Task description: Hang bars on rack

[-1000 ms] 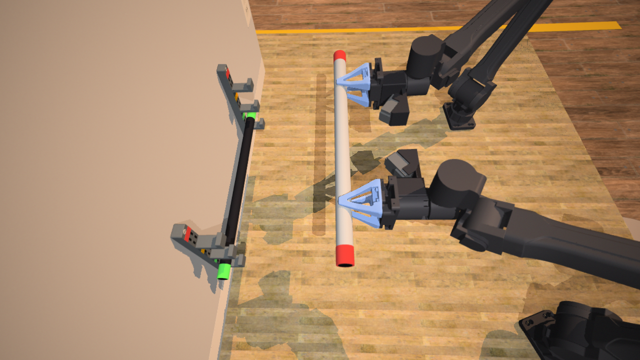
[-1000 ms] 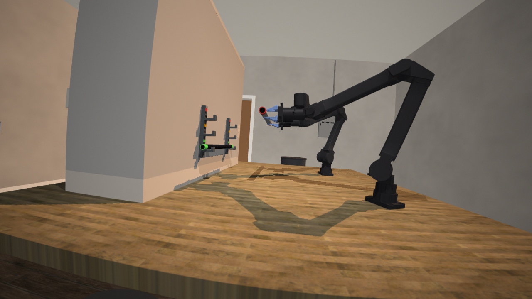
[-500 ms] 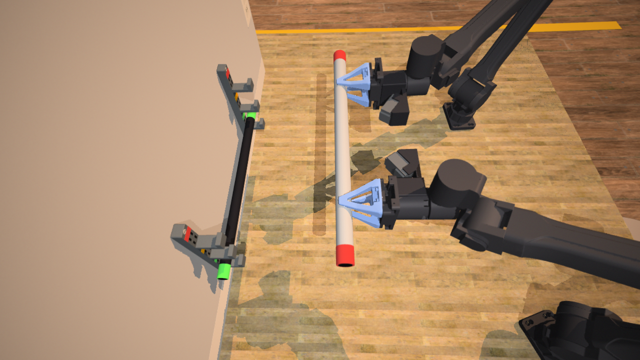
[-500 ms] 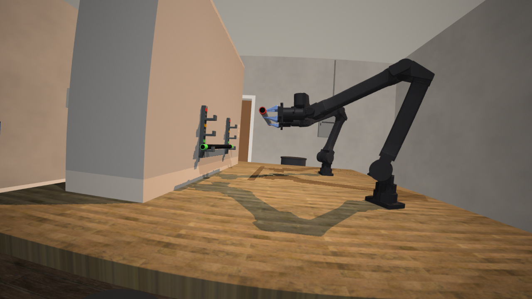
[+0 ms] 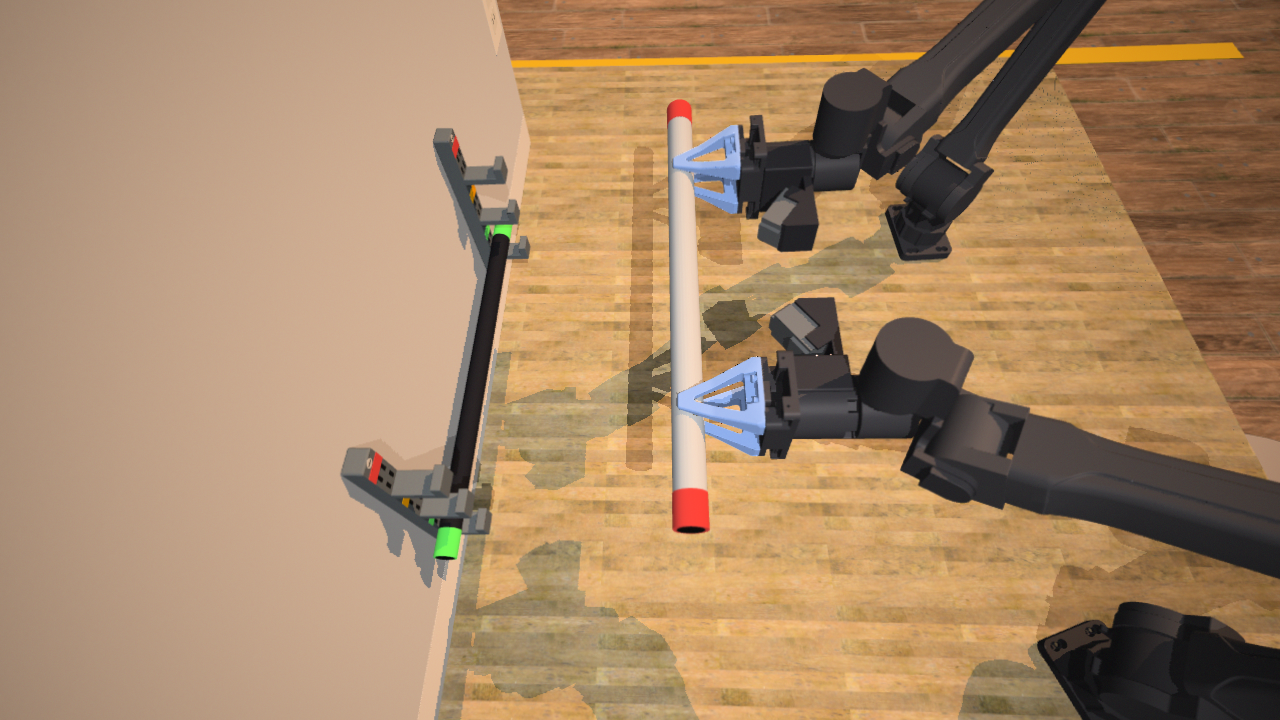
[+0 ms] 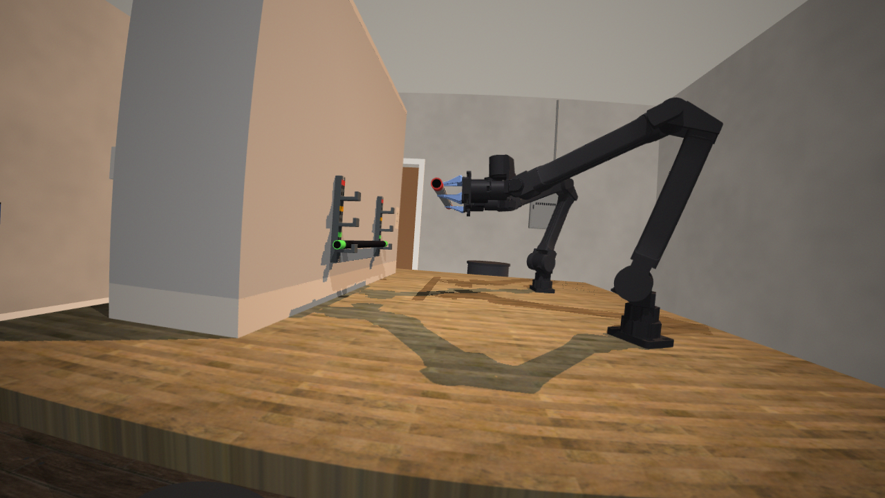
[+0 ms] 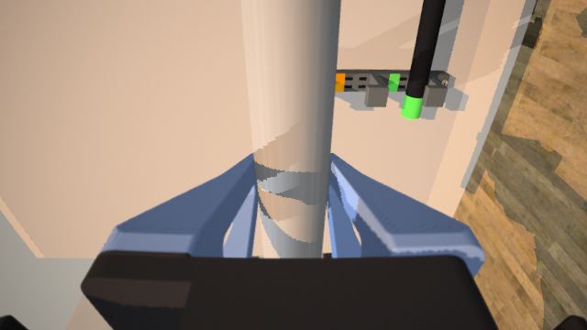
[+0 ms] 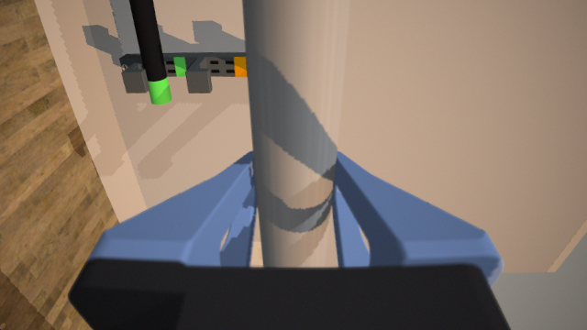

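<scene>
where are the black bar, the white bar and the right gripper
black bar [image 5: 478,358] [image 6: 364,243] [image 7: 426,46] [image 8: 149,41]: all four views, its dark shaft
white bar [image 5: 684,295] [image 7: 293,92] [image 8: 295,115]: top and wrist views, pale shaft
right gripper [image 8: 294,164]: right wrist view, between its fingertips

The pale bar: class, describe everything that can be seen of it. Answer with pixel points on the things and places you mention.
The pale bar [image 5: 684,286] [image 6: 440,191] [image 7: 293,92] [image 8: 293,92] is long, straight and round, off-white and smooth, perhaps painted metal. Its ends [image 5: 690,508] [image 6: 432,187] are red; the nearer one shows a dark opening, so it looks like a tube. It hangs roughly level above the table, off the rack [image 5: 359,465] [image 6: 336,207]. The left pincer [image 5: 684,401] [image 6: 442,189] [image 7: 292,165] and right pincer [image 5: 681,163] [image 6: 449,207] [image 8: 294,164] grip it, one inward of each end; nothing else touches it.
</scene>
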Controlling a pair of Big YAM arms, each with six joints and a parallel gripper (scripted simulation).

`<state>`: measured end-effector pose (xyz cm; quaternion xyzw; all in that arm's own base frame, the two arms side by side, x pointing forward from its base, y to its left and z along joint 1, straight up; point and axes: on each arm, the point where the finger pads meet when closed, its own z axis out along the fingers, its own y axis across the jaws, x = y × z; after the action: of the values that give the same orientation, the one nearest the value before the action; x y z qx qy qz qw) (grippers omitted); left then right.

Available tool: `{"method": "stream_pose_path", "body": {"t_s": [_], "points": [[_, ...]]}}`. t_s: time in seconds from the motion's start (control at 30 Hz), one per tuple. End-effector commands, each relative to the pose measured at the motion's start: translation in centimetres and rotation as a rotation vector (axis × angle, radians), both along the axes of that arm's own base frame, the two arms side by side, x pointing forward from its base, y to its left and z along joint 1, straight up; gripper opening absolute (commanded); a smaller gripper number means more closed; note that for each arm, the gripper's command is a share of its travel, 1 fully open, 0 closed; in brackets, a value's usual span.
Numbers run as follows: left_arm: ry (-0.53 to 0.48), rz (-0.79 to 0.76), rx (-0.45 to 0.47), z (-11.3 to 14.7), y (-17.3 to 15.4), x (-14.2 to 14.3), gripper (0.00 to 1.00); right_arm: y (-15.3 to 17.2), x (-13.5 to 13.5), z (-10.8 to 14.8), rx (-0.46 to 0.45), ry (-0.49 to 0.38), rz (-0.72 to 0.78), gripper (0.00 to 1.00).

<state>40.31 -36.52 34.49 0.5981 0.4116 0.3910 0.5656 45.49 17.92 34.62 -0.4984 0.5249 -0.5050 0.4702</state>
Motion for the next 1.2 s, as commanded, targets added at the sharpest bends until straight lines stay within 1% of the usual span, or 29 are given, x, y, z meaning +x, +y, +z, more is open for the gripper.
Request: {"method": "stream_pose_path", "body": {"t_s": [0.0,0.73,1.17], "points": [[-0.068,0.019,-0.065,5.2,0.1,0.5,0.0,-0.5,-0.3,3.9,0.034,-0.08,-0.014,0.0],[-0.068,0.019,-0.065,4.5,0.3,0.4,0.0,-0.4,-0.9,2.6,0.034,-0.08,-0.014,0.0],[-0.068,0.019,-0.066,4.0,0.4,0.4,0.0,-0.3,-0.8,2.4,0.034,-0.08,-0.014,0.0]]}}
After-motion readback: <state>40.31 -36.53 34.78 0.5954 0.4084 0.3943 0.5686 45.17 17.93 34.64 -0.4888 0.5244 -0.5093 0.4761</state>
